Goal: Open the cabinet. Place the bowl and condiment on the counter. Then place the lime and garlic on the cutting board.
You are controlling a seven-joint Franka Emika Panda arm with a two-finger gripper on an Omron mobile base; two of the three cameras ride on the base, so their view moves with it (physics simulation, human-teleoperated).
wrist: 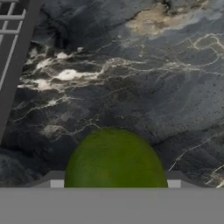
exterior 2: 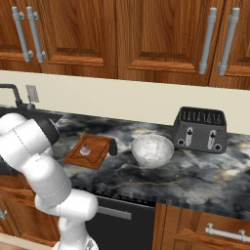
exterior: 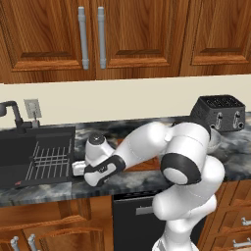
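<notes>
In the hand view the green lime (wrist: 115, 162) lies on the marbled counter (wrist: 131, 78), and my gripper (wrist: 115, 184) is down over it with a fingertip (wrist: 56, 183) pressed against each side. In the left base view the gripper (exterior: 78, 168) sits low on the counter beside the sink rack. The square cutting board (exterior 2: 95, 144) carries the garlic (exterior 2: 85, 150). The black condiment (exterior 2: 113, 147) stands at the board's right edge, and the silver bowl (exterior 2: 152, 150) rests on the counter (exterior 2: 195, 171) further right. The cabinet (exterior: 90, 34) doors are shut.
A dark sink (exterior: 19, 147) with a wire rack (exterior: 49, 162) and a black faucet (exterior: 12, 112) lies left of the gripper. A black toaster (exterior 2: 200, 129) stands at the back right. Base cabinets and a dishwasher front run below the counter edge.
</notes>
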